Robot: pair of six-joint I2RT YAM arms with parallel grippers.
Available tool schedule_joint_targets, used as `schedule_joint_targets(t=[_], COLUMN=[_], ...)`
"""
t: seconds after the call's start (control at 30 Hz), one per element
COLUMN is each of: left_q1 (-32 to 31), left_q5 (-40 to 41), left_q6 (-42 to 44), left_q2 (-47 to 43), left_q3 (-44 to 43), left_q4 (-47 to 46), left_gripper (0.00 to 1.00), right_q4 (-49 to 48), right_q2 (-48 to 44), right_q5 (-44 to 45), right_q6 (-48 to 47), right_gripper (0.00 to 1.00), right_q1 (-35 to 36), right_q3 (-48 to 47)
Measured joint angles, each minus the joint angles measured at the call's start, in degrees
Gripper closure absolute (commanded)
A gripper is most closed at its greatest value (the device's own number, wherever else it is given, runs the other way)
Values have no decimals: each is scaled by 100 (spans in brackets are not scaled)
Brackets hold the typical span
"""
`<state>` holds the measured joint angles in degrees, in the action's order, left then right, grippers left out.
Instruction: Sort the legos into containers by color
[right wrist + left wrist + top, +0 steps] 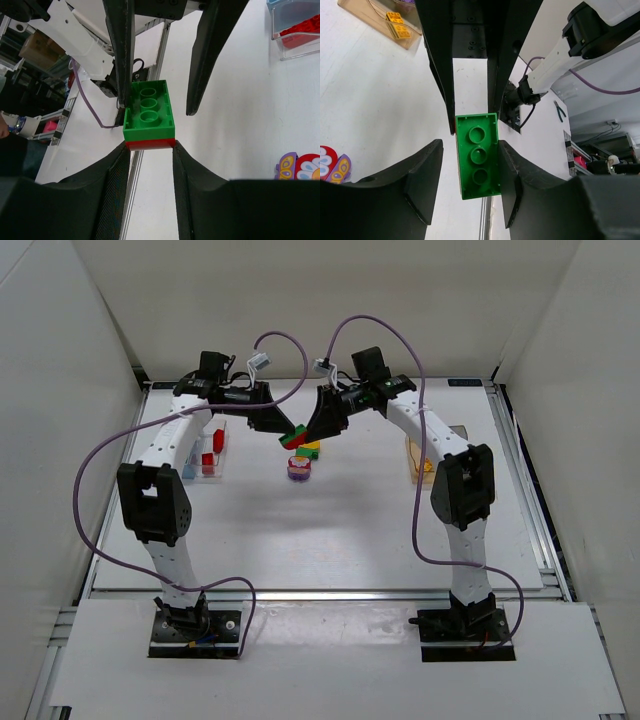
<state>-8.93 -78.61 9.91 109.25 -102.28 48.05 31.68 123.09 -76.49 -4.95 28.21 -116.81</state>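
Note:
A green lego [479, 155] stuck on a red lego [150, 144] hangs in the air over the middle of the table [330, 530]. My right gripper [149, 156] is shut on the red one, with the green lego [147, 107] sticking out beyond its fingertips. My left gripper [469, 207] is open around the green one: one finger lies against its side, the other stands apart. In the top view the two grippers meet at this stack [295, 437]. A clear container [211, 453] holds red legos. An orange container [419, 462] holds yellow ones.
Under the grippers a yellow-and-green stack [308, 450] and a purple-and-red piece [298, 470] lie on the table. A light-blue piece lies in the clear container at the left. Purple cables arch above both arms.

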Motion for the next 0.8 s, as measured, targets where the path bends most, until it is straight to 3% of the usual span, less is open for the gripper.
schedule_joint_targets(t=[0.3,0.7,0.77,0.8], left_q1=[-15,-114,-133,-138], left_q5=[2,-46,-52,-50], left_q6=[323,382,400,415], left_q2=[0,0,0,0], left_q3=[0,0,0,0], left_q4=[341,450,470,479], left_gripper=[46,43,46,53], right_q4=[39,57,74,101], right_q2=[0,0,0,0], right_q5=[31,83,90,90], right_q6=[0,-46,-61,-63], right_gripper=[100,100,100,100], right_q1=[17,125,146,155], right_q3=[-2,-2,-2,-2])
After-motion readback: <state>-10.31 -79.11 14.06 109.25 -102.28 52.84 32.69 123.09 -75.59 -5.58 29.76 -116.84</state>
